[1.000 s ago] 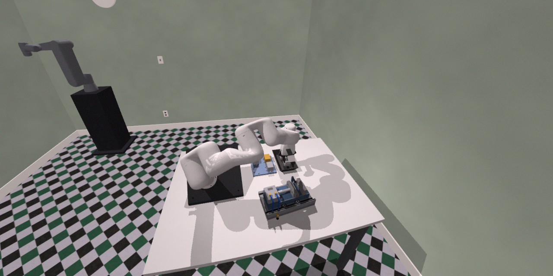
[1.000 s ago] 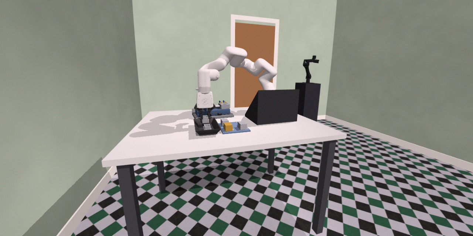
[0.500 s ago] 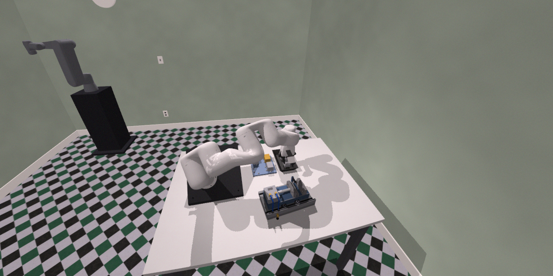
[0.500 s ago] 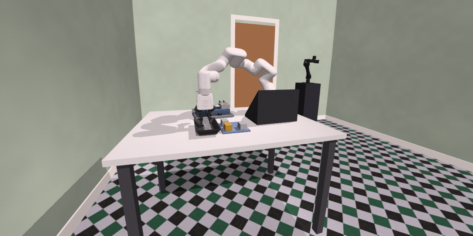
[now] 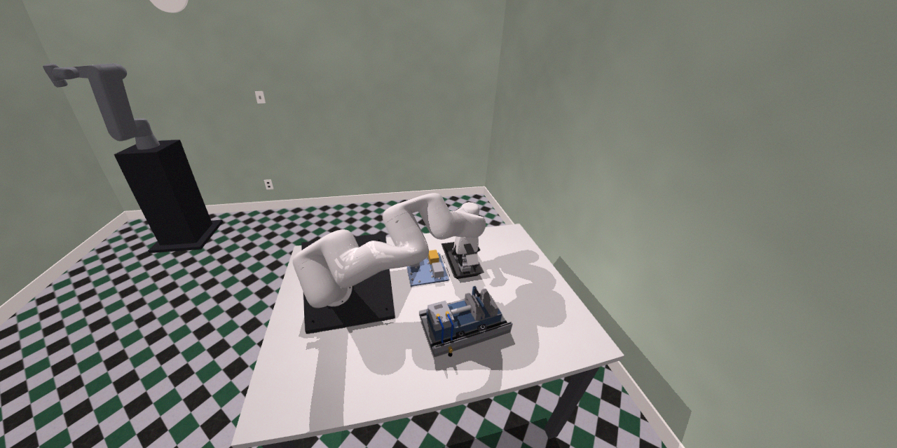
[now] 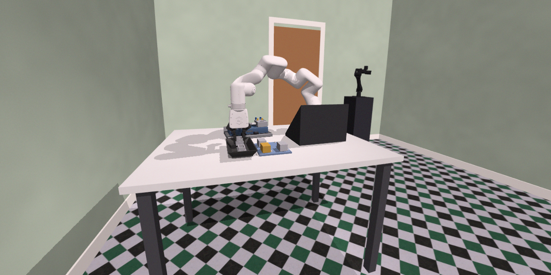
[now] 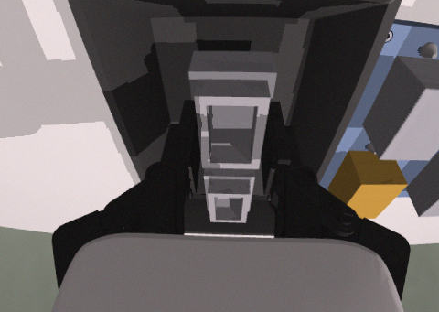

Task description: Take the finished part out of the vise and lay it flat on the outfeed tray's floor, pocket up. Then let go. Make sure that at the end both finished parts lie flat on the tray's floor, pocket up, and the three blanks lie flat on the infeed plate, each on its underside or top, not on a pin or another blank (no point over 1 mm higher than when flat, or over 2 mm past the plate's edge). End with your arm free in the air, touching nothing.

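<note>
My gripper [image 7: 231,121] [image 5: 466,254] [image 6: 239,140] points straight down into the black outfeed tray [image 7: 123,56] [image 5: 478,270] [image 6: 242,153]. It is shut on the finished part [image 7: 230,89] [image 6: 240,145], a small grey block with a rectangular pocket that faces up. The black fingers press on its left and right sides. The part sits low between the tray walls, over the middle of the tray floor; I cannot tell whether it touches the floor. The vise [image 5: 467,315] [image 6: 254,125] stands on the white table nearer the front, its jaws holding nothing.
A blue plate [image 5: 421,277] [image 6: 271,152] [image 7: 360,111] lies next to the tray with a yellow block [image 5: 432,255] [image 6: 264,147] [image 7: 369,184] and grey blocks [image 6: 282,145] [image 7: 409,111]. The arm's black base [image 5: 366,301] [image 6: 319,123] stands beside it.
</note>
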